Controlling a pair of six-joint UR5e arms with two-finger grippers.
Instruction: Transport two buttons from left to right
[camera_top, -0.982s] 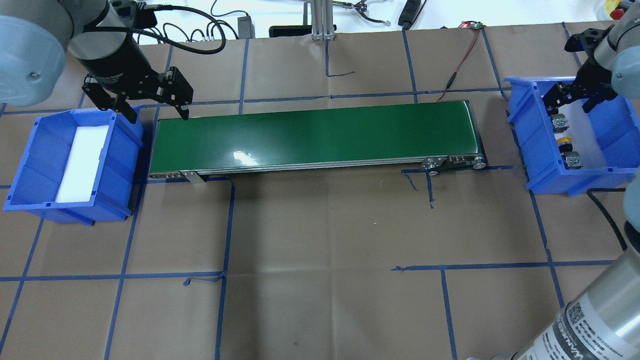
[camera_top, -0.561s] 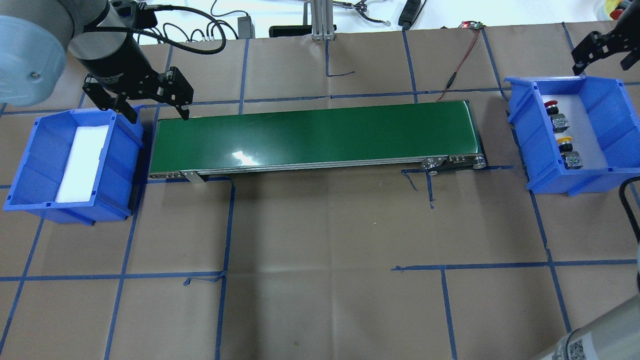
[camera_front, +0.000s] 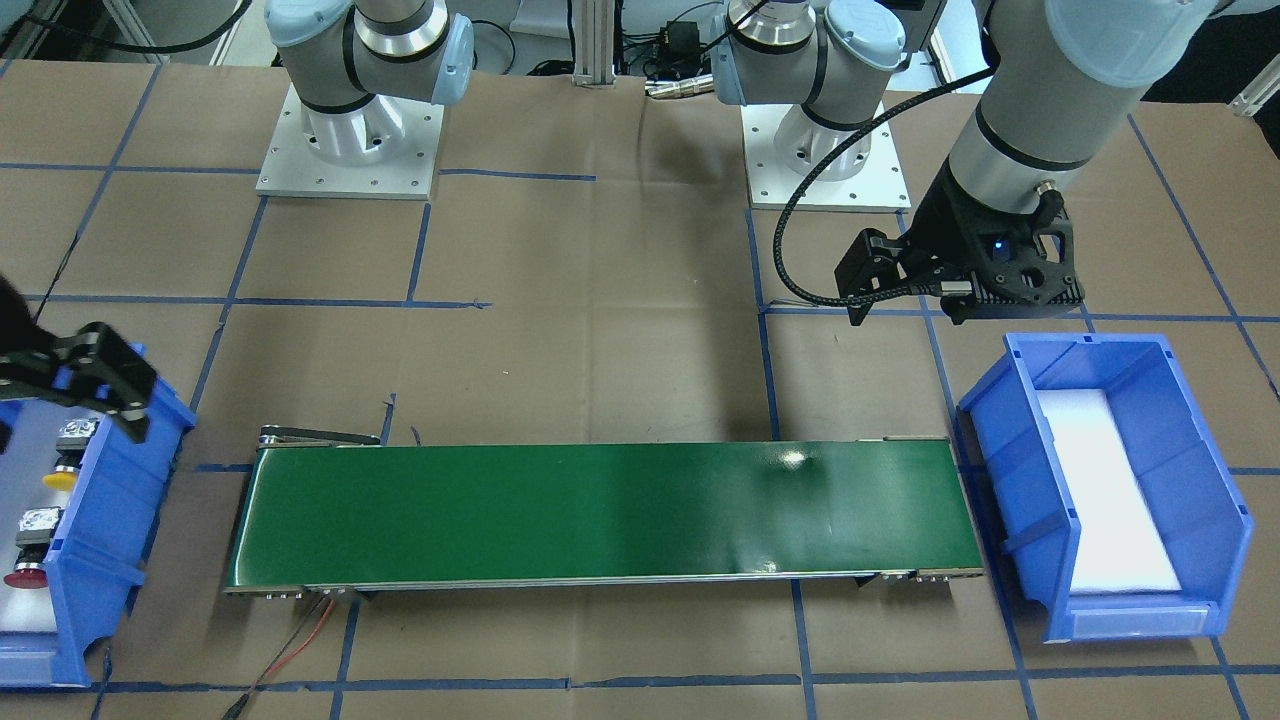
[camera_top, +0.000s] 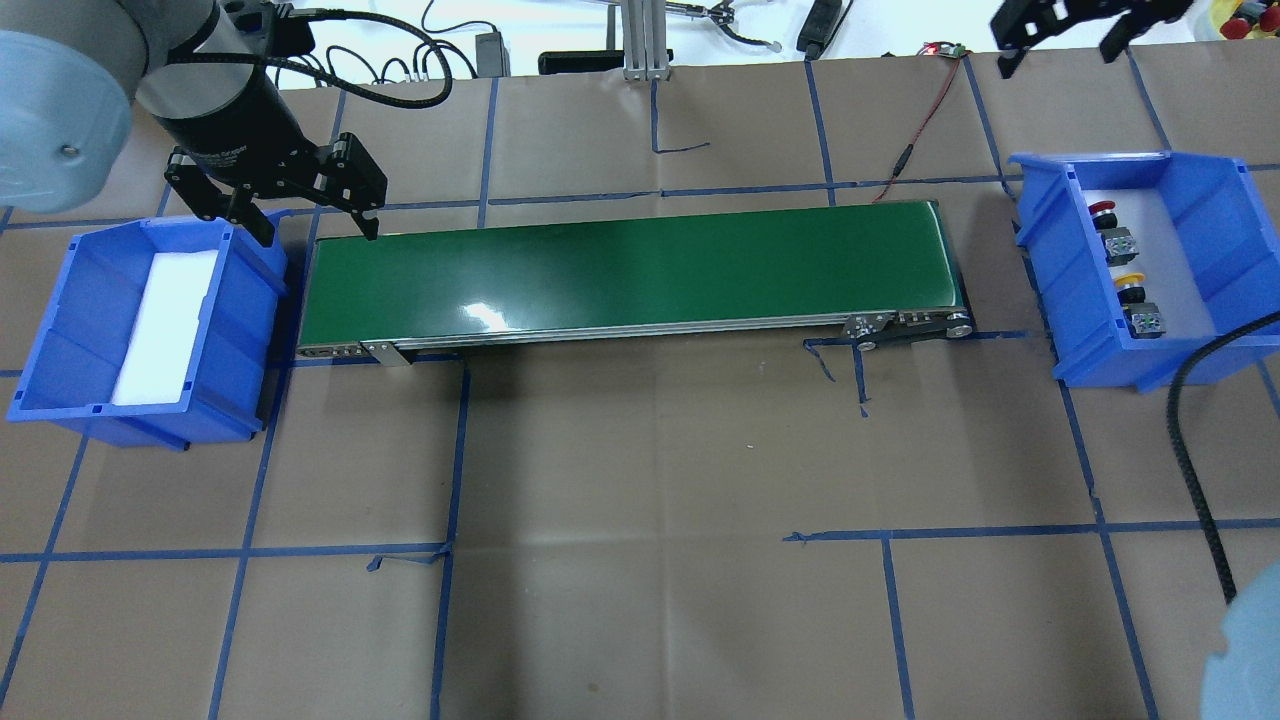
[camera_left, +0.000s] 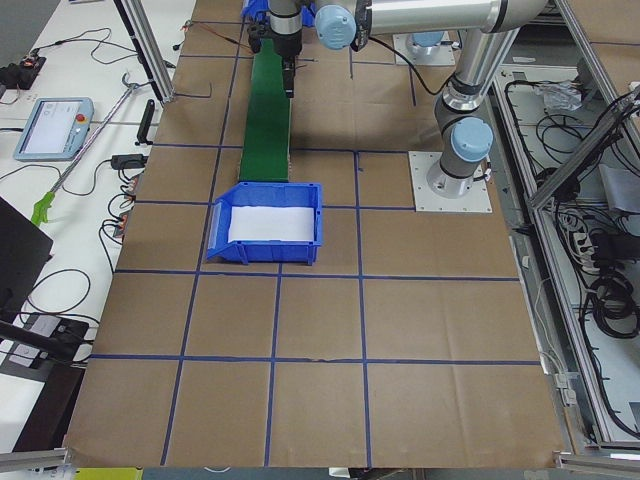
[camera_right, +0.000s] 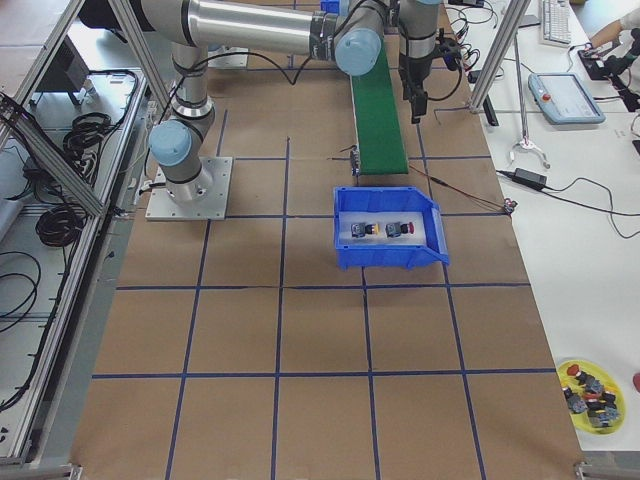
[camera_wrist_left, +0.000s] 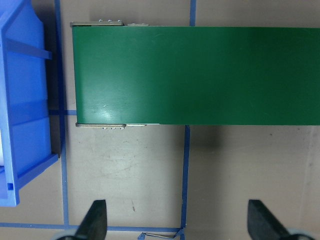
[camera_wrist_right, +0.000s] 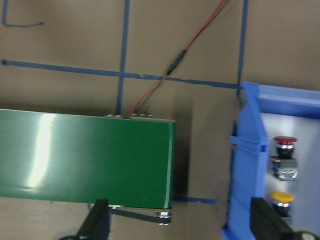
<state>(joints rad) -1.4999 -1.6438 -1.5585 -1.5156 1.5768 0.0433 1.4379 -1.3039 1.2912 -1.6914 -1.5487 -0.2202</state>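
The red-capped button (camera_top: 1102, 209) and the yellow-capped button (camera_top: 1128, 281) lie side by side in the blue right bin (camera_top: 1218, 235). They also show in the right wrist view, red (camera_wrist_right: 285, 142) and yellow (camera_wrist_right: 282, 197). My right gripper (camera_top: 1058, 38) is open and empty, high above the table behind the bin and off to its left. My left gripper (camera_top: 318, 235) is open and empty, high above the table by the left part of the green conveyor belt (camera_top: 630, 270). The left bin holds only a white foam pad (camera_top: 165, 325).
A red wire (camera_top: 920, 120) runs from the belt's far right corner to the table's back edge. A black cable (camera_top: 1195, 470) hangs at the right. A yellow plate (camera_right: 590, 385) with spare buttons sits off the table's back edge, at the right.
My right gripper has risen out of the right bin and moved back and to the left, which uncovered the red button. The left arm has not moved.
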